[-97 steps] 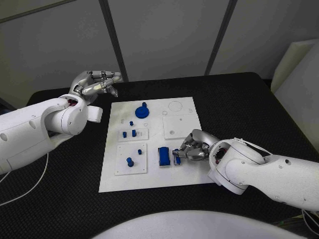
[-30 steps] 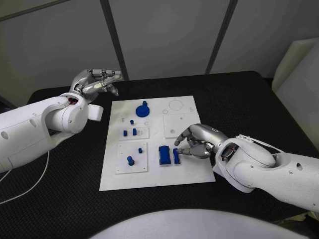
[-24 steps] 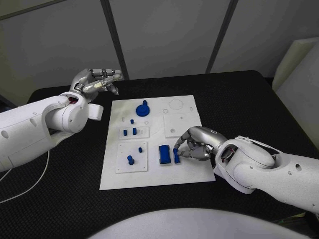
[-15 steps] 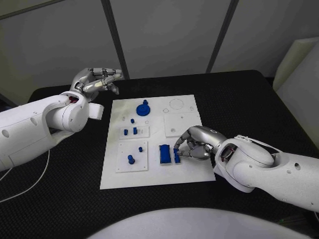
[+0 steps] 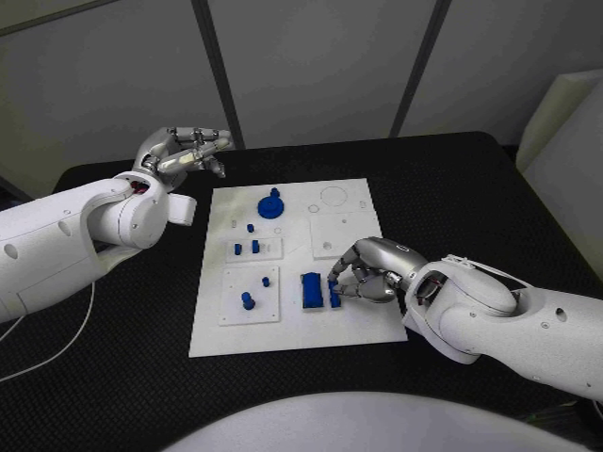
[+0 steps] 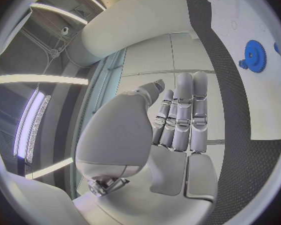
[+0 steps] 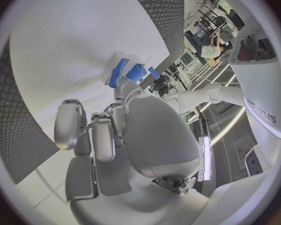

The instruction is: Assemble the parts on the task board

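Grey wall panels behind; black textured bench (image 5: 464,188) carries the white task board (image 5: 291,334), long axis running away from the robot.

Parts on board:
- Blue gear-like piece (image 5: 270,206) at far end, centre-left; also seen in left wrist view (image 6: 255,56).
- Small blue pegs (image 5: 246,248) standing upright on the mid-left sub-plate.
- Blue peg (image 5: 246,302) and a smaller one (image 5: 267,281) on the near-left sub-plate.
- Long blue block (image 5: 310,291) near board centre, long axis parallel to the board's long side, pointing away from robot.
- Narrow blue piece (image 5: 334,298) just beside that block on its right, same orientation, lengthwise along the board.

Right hand (image 5: 366,273): raised over the board's right-centre, fingers curled down above the narrow blue piece. Right wrist view shows fingertips (image 7: 129,87) in front of blue parts (image 7: 118,71) on the white board. Whether it actually grips the piece, or touches it at all: cannot tell.

Left hand (image 5: 182,151): raised off the board's far-left corner, above the bench, well apart from all parts. Fingers loosely together, slightly bent, holding nothing. Left wrist view: fingers (image 6: 185,115) extended side by side, palm bare.
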You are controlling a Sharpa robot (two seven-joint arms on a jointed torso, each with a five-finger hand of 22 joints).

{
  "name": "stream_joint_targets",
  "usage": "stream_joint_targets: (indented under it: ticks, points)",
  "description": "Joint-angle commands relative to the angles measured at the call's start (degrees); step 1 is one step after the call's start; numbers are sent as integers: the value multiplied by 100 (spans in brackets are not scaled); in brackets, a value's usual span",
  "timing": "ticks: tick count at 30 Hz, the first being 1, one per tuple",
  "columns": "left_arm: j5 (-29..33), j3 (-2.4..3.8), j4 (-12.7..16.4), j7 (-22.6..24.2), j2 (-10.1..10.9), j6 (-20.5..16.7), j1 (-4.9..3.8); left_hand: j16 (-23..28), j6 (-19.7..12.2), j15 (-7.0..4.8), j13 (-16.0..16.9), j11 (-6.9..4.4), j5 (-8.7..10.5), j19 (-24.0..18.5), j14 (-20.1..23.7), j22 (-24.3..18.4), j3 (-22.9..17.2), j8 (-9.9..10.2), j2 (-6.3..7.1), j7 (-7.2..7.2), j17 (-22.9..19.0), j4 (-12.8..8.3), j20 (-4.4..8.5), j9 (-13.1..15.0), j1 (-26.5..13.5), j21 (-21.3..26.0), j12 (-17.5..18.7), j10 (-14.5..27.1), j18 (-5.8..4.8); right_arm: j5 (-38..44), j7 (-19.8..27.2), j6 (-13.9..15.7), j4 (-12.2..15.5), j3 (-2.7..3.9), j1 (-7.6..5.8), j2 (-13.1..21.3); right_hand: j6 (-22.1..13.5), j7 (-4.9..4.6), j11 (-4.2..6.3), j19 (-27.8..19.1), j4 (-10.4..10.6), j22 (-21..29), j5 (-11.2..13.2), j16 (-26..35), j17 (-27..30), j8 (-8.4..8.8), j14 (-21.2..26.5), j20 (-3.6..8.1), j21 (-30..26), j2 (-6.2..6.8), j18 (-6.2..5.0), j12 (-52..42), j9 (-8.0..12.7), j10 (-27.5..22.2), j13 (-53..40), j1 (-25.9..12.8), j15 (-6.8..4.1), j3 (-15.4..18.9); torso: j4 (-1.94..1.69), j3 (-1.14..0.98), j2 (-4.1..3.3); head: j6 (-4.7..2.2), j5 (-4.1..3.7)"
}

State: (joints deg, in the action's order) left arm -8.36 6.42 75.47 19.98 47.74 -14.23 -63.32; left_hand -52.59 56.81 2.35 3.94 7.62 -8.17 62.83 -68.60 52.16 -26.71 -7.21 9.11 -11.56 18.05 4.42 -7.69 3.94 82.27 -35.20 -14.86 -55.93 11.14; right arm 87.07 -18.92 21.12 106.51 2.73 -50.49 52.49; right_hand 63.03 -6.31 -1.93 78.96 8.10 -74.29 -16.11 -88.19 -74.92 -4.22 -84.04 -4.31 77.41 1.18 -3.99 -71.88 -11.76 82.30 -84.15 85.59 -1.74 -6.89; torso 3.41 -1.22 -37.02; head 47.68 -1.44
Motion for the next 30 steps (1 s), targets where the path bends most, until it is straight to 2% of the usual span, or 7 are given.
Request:
stream_joint_targets:
  ticks: [1,4,10,18,21,30]
  points:
    - [17,4,4,19,1,43,-9,5,-49,0,-3,10,23,-36,21,-5,22,-21,-25,-10,-4,0,-17,-4,-34,18,-18,49,-66,135,-110,26,15,-22,15,-8,91,18,58,38,9,-17,50,-17,-1204,-59,-529,19,35,46,-5,-43,13,24,552,-100,-64,-49,0,2,2,4,-12]
    - [17,4,4,18,0,45,-9,5,-49,0,-3,10,23,-36,21,-5,22,-21,-25,-10,-4,0,-17,-4,-34,18,-18,49,-66,307,-219,171,3,-22,15,-29,185,59,88,38,42,-16,198,-17,-1204,-98,-529,42,32,117,-5,-45,26,29,552,-199,-89,-31,-4,2,3,-3,-11]
    - [17,4,3,19,-1,42,-9,5,-49,0,-3,10,23,-36,21,-5,22,-21,-25,-10,-4,0,-17,-4,-34,18,-18,49,-66,518,-369,251,-43,-22,15,-86,109,29,69,38,104,-16,505,-14,-1199,-36,-528,51,28,198,-3,-29,90,29,565,-322,-84,0,-11,2,2,-6,-8]
    - [17,4,7,20,10,41,-9,5,-49,0,-3,10,23,-36,21,-5,22,-21,-25,-10,-4,0,-17,-4,-34,18,-18,49,-66,590,-237,597,-20,-22,16,-97,23,-4,46,44,112,-24,553,-19,-1209,22,-531,42,32,267,0,-37,139,33,560,-351,-68,17,6,-2,1,-23,2]
    - [17,4,6,20,4,45,-9,5,-49,0,-3,10,23,-36,21,-5,22,-21,-25,-10,-4,0,-17,-4,-34,18,-18,49,-66,594,-165,691,-10,-22,16,-96,11,-11,40,45,114,-25,558,-19,-1209,29,-531,39,33,278,1,-39,147,34,559,-355,-64,19,-2,0,4,-24,-1]
    - [17,4,0,19,-6,49,-9,5,-49,0,-3,10,23,-36,21,-5,22,-21,-25,-10,-4,0,-17,-4,-34,18,-18,49,-66,596,-131,682,-11,-22,16,-101,9,-14,37,47,112,-28,570,-20,-1211,30,-531,36,35,287,2,-44,152,36,556,-355,-60,20,-5,1,2,-26,-4]
